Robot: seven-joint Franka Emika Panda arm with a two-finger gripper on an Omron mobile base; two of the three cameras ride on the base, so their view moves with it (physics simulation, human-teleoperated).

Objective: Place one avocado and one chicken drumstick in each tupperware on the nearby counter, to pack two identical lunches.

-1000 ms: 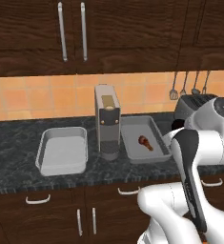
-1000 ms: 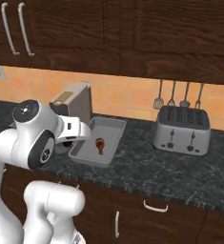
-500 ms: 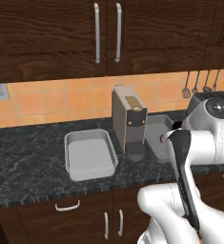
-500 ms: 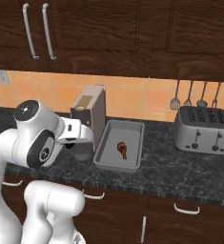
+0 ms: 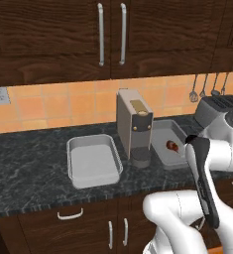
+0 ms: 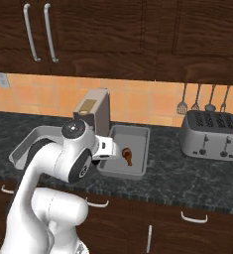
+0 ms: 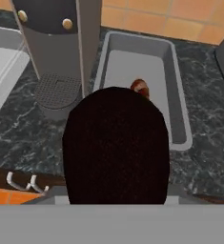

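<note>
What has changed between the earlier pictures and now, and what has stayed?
The base drove left, so the whole scene slid right in both base views; no thing but the avocado in the gripper itself moved. The drumstick stays in the right tupperware, the left tupperware stays empty; nothing was grasped or released.

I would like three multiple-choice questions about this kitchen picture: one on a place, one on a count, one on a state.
1. Where does the drumstick lie?
A. in the right tupperware
B. on the toaster
C. on the floor

2. How many tupperwares are on the counter?
A. one
B. two
C. four

3. What state is the left tupperware in?
A. empty
B. full of avocados
C. covered by a lid

Answers: 1 A, it lies on that tray's floor; 2 B, one either side of the coffee machine; 3 A, its bare floor shows.
</note>
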